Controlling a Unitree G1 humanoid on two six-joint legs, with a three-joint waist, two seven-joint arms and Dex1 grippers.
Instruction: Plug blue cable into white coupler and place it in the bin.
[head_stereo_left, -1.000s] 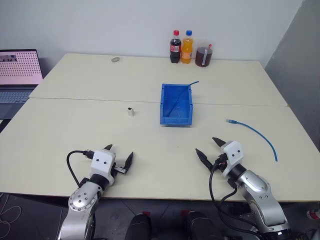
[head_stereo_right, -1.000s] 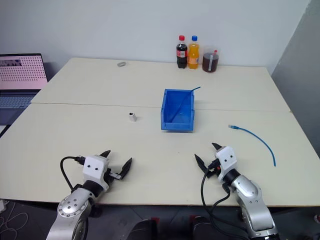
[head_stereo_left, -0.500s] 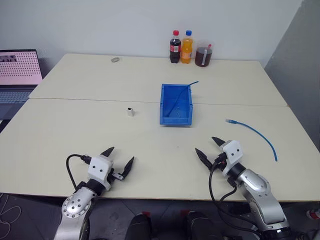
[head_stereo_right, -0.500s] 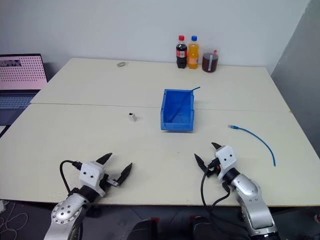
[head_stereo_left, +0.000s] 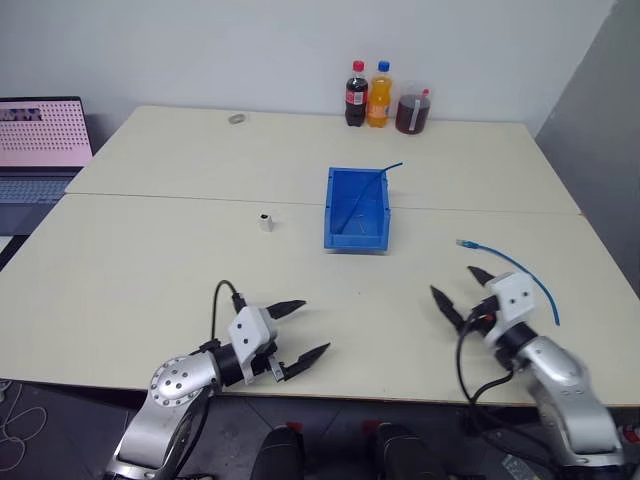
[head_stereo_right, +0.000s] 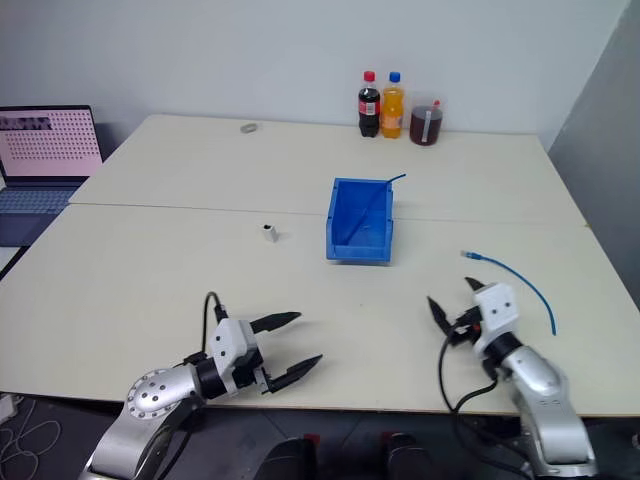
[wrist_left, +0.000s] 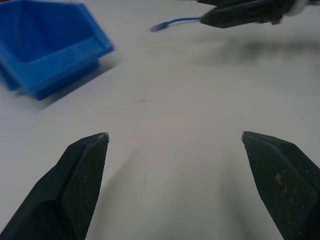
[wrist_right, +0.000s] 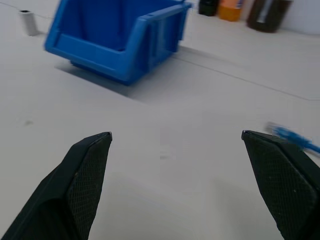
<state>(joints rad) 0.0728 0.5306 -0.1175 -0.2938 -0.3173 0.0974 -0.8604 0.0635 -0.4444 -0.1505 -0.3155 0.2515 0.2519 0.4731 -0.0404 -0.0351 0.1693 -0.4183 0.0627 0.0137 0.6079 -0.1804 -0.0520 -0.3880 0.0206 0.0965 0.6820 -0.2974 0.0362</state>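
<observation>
Light-blue thin network cable (head_stereo_left: 510, 264) lies just beyond the gaping right pincer (head_stereo_left: 461, 291); careless reaching could shove it off the tabletop (head_stereo_left: 150, 250).

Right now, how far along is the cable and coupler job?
Nothing looks done yet. The blue cable lies loose on the table, right of the bin, and the white coupler stands apart on the bin's other side, unplugged. In hand: nothing, since the left hand and right hand are both open and empty. Left: pick both up, plug them together, then drop them in the bin.
</observation>
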